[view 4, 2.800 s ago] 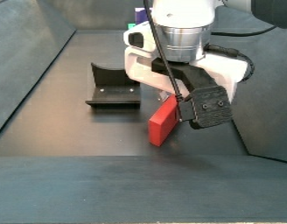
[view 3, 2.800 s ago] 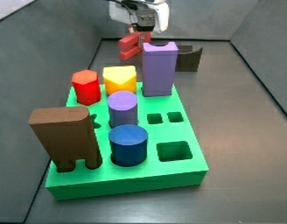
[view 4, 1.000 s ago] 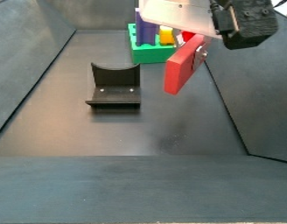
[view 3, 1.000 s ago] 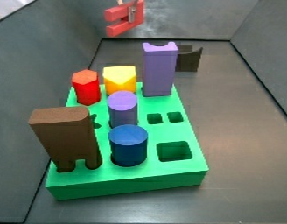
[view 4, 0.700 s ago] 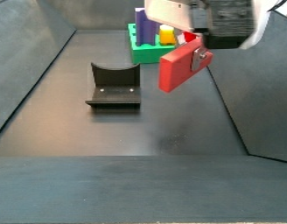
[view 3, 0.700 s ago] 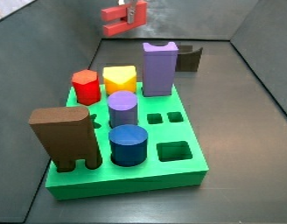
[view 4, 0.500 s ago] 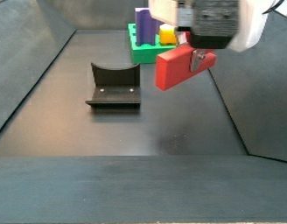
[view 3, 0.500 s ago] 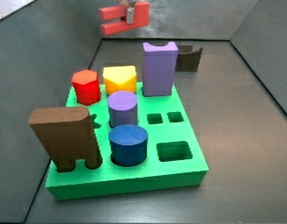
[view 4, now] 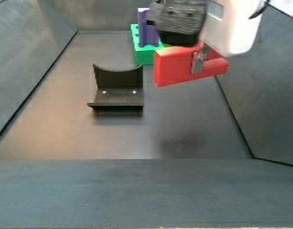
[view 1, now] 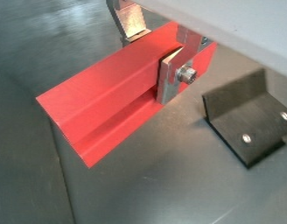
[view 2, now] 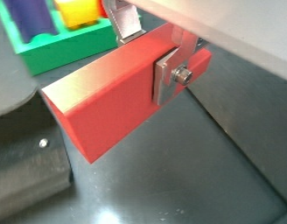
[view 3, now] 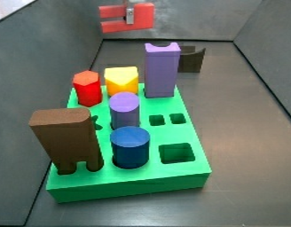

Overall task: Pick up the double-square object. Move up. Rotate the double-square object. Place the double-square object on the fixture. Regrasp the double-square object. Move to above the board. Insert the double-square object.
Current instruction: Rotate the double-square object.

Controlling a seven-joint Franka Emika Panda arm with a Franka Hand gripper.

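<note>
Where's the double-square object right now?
In both side views the double-square object is held in the air, clamped in the pincer, lying roughly level above the dark floor, to one side of the fixture and near the board.

A dark grey floor (view 4: 137,152) is seen, dully reflecting the light. It is enclosed by sloping grey walls (view 4: 24,63) on 3 sides in a side view.
</note>
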